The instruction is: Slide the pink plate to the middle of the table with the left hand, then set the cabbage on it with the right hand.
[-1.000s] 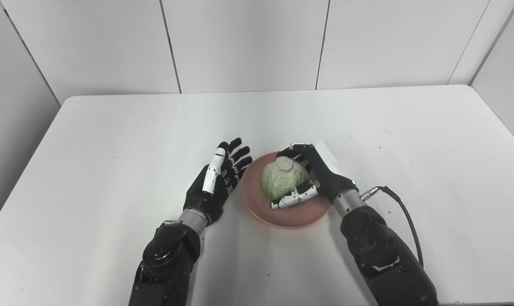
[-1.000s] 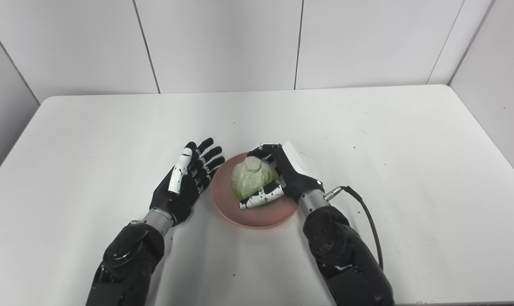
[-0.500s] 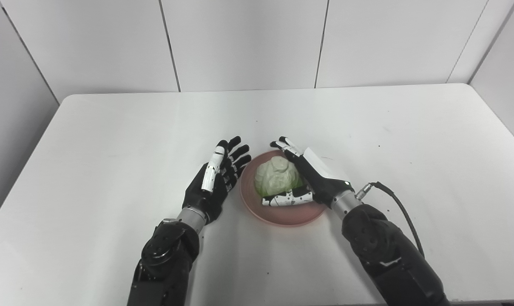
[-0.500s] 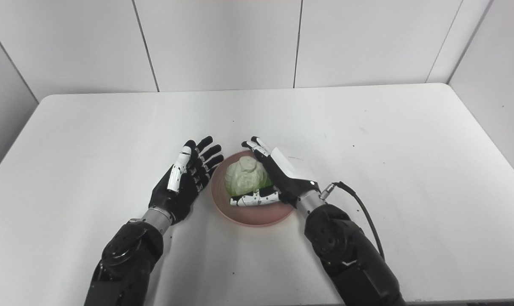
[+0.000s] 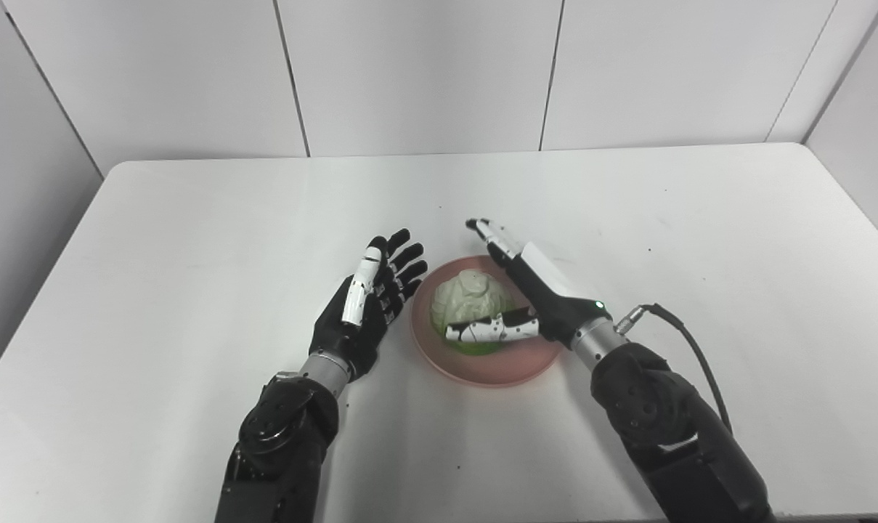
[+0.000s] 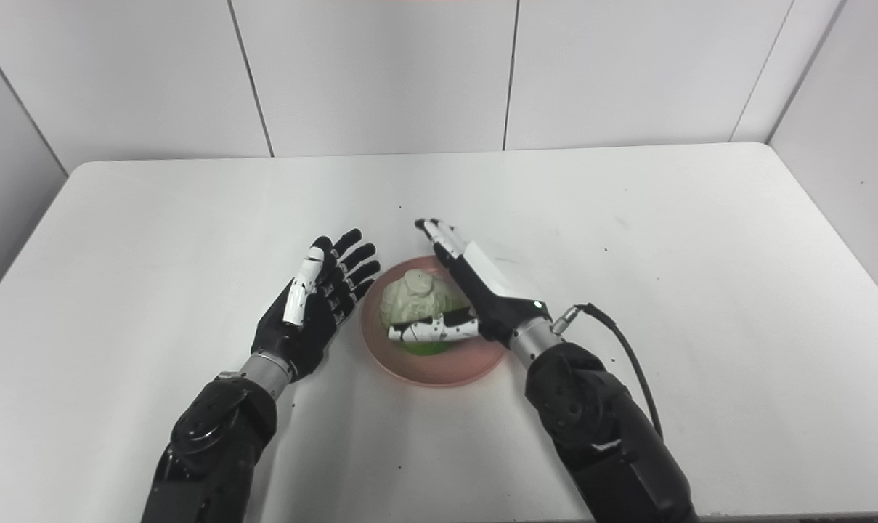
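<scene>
Cabbage (image 5: 468,305) sits on the mid-table pink plate (image 5: 515,361); right hand (image 5: 533,294) spread beside it, only withdrawal left

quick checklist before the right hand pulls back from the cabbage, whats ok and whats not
1. Cabbage rests on the pink plate: ok.
2. Right hand fingers straightened, off the cabbage's top: ok.
3. Right thumb clear of the cabbage: cannot tell; it lies across the near side, contact unclear.
4. Pink plate near the table middle: ok, roughly.
5. Left hand open and holding nothing, just left of the plate: ok.
6. Retreat path for the right arm free of things: ok; only its own cable lies there.
</scene>
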You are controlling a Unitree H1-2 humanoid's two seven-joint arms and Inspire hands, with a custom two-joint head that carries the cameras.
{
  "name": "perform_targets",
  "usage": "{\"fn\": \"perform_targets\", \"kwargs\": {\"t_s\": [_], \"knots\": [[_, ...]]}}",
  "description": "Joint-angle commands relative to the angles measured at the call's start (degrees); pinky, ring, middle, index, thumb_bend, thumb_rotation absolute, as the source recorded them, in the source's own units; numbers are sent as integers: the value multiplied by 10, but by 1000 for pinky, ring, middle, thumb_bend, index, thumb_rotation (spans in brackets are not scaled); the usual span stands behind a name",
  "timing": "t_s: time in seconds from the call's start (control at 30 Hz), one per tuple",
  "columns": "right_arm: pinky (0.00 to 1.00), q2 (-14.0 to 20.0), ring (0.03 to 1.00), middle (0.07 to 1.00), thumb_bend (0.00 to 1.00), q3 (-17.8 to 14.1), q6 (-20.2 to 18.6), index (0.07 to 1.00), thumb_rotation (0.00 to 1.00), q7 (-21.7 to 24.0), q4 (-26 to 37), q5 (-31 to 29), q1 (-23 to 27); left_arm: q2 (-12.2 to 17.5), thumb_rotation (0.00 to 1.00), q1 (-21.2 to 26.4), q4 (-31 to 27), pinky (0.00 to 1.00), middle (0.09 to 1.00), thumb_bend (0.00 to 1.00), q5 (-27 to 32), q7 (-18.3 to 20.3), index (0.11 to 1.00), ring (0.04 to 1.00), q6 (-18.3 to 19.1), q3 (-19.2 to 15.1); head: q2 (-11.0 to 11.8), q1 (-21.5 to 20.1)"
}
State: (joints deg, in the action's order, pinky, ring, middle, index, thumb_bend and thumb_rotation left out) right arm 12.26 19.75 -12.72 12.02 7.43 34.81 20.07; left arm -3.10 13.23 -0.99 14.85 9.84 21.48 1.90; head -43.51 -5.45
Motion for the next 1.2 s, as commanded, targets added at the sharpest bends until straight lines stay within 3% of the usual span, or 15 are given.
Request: {"fn": "perform_targets", "kwargs": {"t_s": [0.0, 0.07, 0.13, 0.17, 0.3, 0.5, 0.57, 0.63, 0.7, 0.8, 0.93, 1.17], "knots": [[814, -14, 978, 1000, 1000, -24, 39, 1000, 612, -40, 33, -14, 6, 1, 1000, 14, -14, 926, 925, 458, 6, 4, 922, 923, -4, -1, 0, 0], [867, -27, 988, 1000, 1000, -45, 60, 1000, 614, -77, 40, -26, -6, 1, 1000, 14, -14, 942, 926, 457, 7, 4, 924, 929, -4, -2, 2, -3], [858, -39, 968, 1000, 1000, -64, 83, 1000, 721, -120, 38, -25, -17, 0, 1000, 14, -13, 942, 925, 455, 7, 4, 923, 930, -6, -4, 3, -3], [880, -44, 962, 997, 990, -71, 93, 1000, 859, -137, 34, -23, -21, 0, 1000, 14, -13, 949, 926, 455, 8, 5, 925, 928, -7, -4, 3, -3], [925, -60, 980, 1000, 964, -107, 99, 1000, 988, -160, 28, -65, -38, -1, 1000, 13, -13, 950, 920, 457, 3, 0, 921, 917, -11, -6, 6, -6], [998, -73, 1000, 1000, 864, -165, 66, 1000, 1000, -114, 12, -211, -61, 2, 1000, 9, -8, 963, 946, 453, -12, -3, 941, 937, -38, -6, 10, -17], [1000, -80, 1000, 1000, 752, -179, 62, 1000, 1000, -108, -1, -247, -63, 4, 1000, 9, -7, 986, 958, 457, -19, -4, 953, 949, -45, -6, 12, -20], [1000, -86, 1000, 1000, 720, -187, 69, 1000, 1000, -109, -14, -270, -67, 5, 1000, 9, -4, 992, 960, 458, -25, -5, 956, 952, -52, -7, 14, -22], [1000, -95, 1000, 1000, 558, -195, 82, 1000, 1000, -113, -31, -292, -73, 7, 1000, 8, 4, 999, 970, 457, -31, -4, 969, 967, -66, -8, 16, -23], [1000, -105, 1000, 1000, 366, -201, 95, 1000, 1000, -115, -50, -313, -75, 13, 1000, 8, 20, 1000, 978, 457, -47, -5, 976, 982, -98, -6, 20, -23], [996, -107, 1000, 1000, 226, -201, 105, 1000, 1000, -118, -71, -314, -74, 16, 1000, 10, 43, 1000, 994, 454, -64, -8, 991, 1000, -134, -3, 23, -22], [960, -110, 982, 984, 186, -203, 117, 964, 1000, -128, -110, -314, -75, 19, 1000, 9, 78, 1000, 985, 457, -71, -12, 981, 1000, -167, -5, 28, -19]]}}
